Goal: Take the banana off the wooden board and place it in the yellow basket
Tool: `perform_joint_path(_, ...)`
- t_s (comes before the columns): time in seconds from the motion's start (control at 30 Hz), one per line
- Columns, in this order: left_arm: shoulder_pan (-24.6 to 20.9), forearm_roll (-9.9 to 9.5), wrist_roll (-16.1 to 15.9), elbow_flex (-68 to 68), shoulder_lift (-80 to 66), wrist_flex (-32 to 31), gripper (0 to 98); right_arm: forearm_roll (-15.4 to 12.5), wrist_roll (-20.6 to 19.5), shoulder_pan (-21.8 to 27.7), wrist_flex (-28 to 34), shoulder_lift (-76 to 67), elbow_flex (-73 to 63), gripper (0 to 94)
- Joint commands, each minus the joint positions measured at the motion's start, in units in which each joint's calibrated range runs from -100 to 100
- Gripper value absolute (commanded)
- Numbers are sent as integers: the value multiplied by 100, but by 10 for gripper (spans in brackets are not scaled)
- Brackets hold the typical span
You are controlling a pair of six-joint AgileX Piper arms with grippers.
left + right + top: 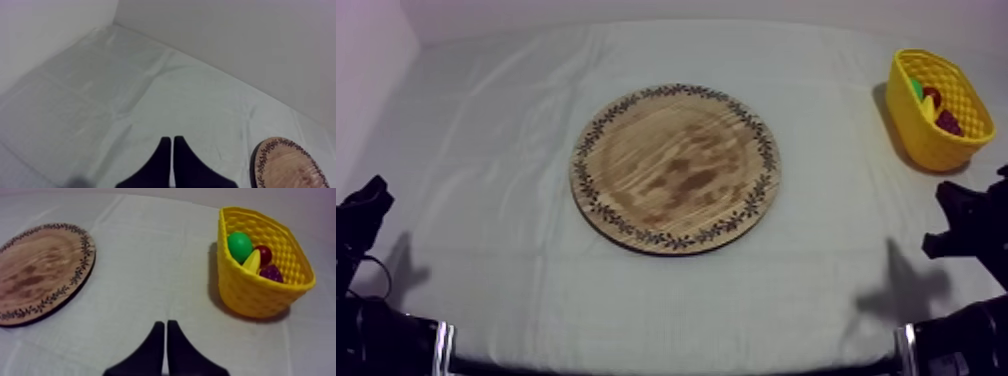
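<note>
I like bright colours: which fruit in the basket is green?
The pear, at the basket's wall nearest the board. The banana is yellow, the small red fruit red, the grapes purple.

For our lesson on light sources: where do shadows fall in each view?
Top view: the yellow basket casts a dark shadow on the cloth toward the wooden board; softer shadows lie low at both sides. Right wrist view: the same basket shadow, on the board side. Left wrist view: faint shading along cloth folds and a dark shadow at the bottom edge, left of the gripper; no glare.
</note>
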Motion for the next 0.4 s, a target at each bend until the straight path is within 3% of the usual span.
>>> perform_joint_path(0.0,-1,-2,-1,0,4,0,1,12,141,-14,-16,-39,5,15)
perform_joint_path(0.37,-1,-2,-1,0,4,0,1,12,83,-467,-113,-249,7,5)
